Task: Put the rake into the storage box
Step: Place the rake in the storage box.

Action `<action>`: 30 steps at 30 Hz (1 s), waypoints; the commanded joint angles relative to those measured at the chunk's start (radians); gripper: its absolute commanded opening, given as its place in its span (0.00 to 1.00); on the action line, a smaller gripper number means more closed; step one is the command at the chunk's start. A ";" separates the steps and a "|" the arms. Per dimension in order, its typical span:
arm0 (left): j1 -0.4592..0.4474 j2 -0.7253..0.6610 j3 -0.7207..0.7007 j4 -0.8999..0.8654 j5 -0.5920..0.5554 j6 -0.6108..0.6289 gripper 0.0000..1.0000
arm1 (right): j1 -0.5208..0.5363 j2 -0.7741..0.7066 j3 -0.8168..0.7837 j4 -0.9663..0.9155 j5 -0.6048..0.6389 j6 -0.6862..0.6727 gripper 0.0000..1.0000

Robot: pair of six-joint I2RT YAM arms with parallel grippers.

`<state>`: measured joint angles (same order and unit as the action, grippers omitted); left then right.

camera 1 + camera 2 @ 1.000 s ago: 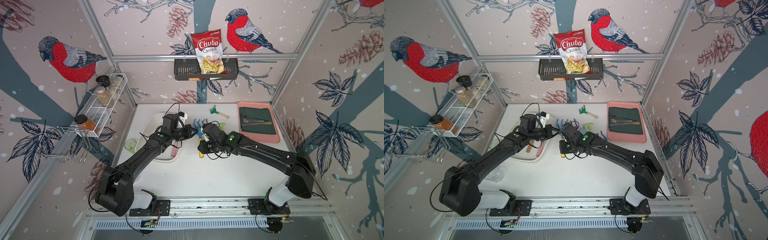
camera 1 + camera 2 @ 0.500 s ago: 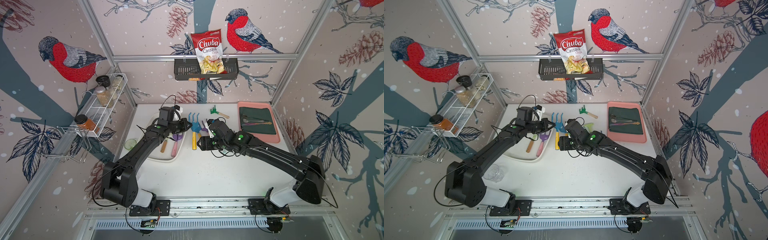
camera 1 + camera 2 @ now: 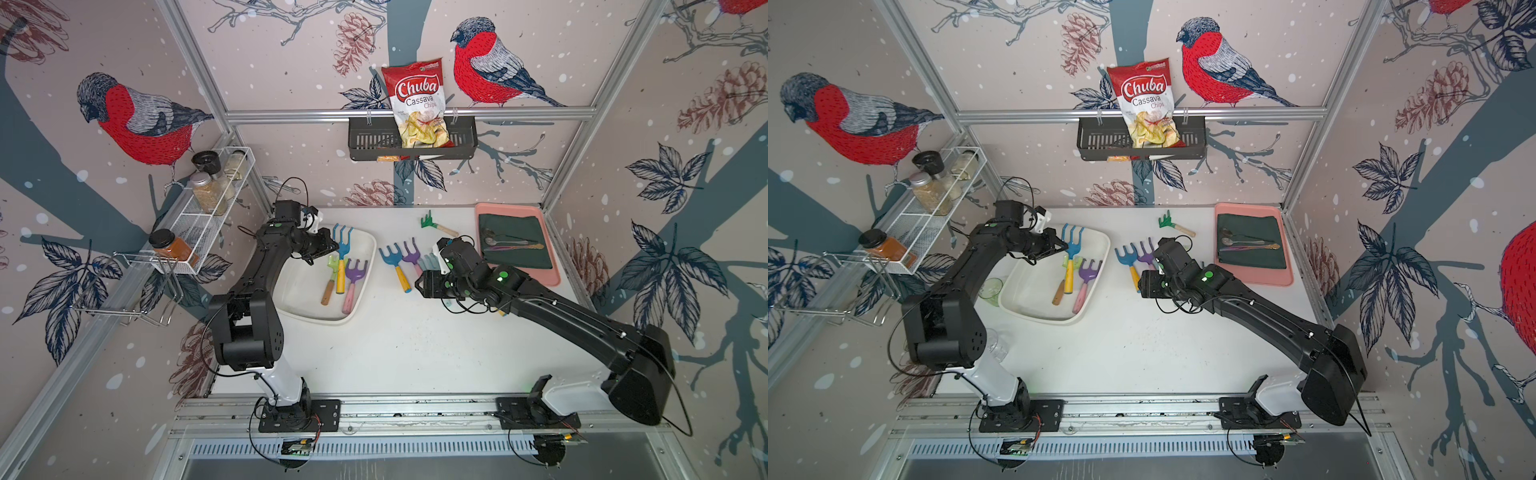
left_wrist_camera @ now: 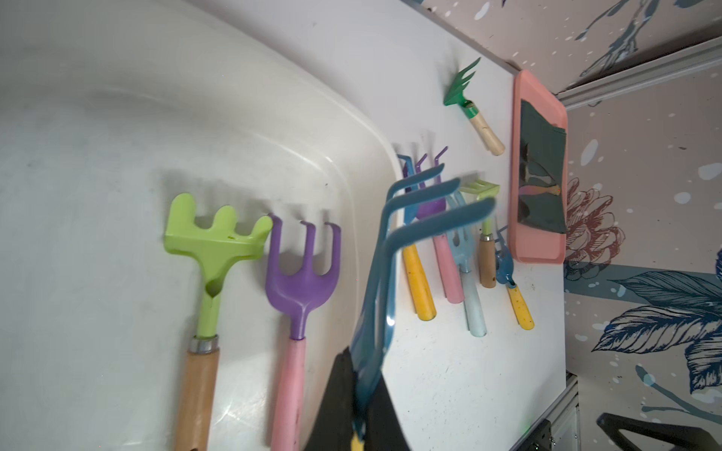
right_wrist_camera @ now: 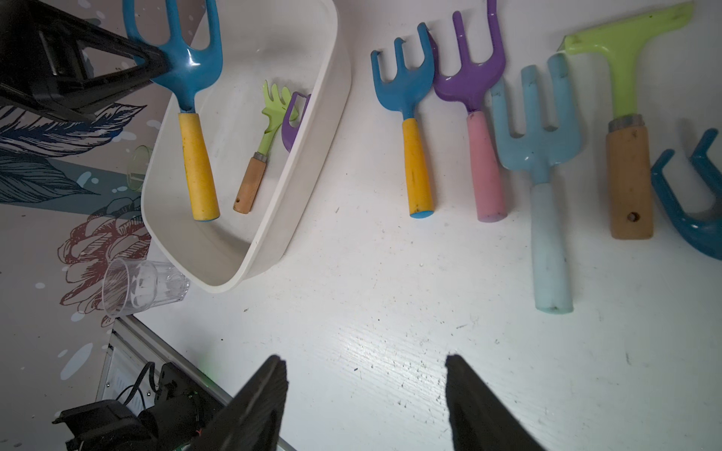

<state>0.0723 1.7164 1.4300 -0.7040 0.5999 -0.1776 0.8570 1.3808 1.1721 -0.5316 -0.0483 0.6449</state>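
Your left claw (image 3: 333, 248) is clamped on the blue rake (image 3: 341, 278), holding it just over the white storage box (image 3: 301, 286), where a green rake (image 3: 328, 291) and a purple rake (image 3: 355, 270) lie. Your right claw (image 5: 362, 359) is spread apart, holding nothing, over the bench (image 3: 415, 345).

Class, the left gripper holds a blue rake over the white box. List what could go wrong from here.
1. The left gripper pinches the blue rake near its head, yellow handle hanging free; it might swing or slip.
2. Released here, it could land across the green rake and purple rake in the storage box, tangling tines.
3. A shoved box could topple the clear cup beside it.
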 commanded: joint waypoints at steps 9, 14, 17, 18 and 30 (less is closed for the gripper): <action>0.008 0.116 -0.052 -0.022 0.056 0.108 0.00 | -0.006 0.019 0.005 0.010 -0.023 -0.025 0.67; 0.011 0.142 -0.063 0.005 0.087 0.116 0.00 | -0.006 0.017 0.004 0.011 -0.027 -0.027 0.67; 0.013 0.170 -0.056 0.004 0.076 0.123 0.00 | -0.004 0.017 0.002 0.011 -0.020 -0.028 0.67; 0.015 0.179 -0.054 0.004 0.071 0.126 0.00 | -0.004 0.015 0.004 0.010 -0.019 -0.030 0.67; 0.028 0.228 -0.051 0.036 0.028 0.129 0.10 | -0.004 0.022 0.005 0.005 -0.017 -0.033 0.67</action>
<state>0.0956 1.9388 1.3750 -0.6754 0.6575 -0.0532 0.8509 1.4002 1.1721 -0.5312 -0.0662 0.6266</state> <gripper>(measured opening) 0.088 0.672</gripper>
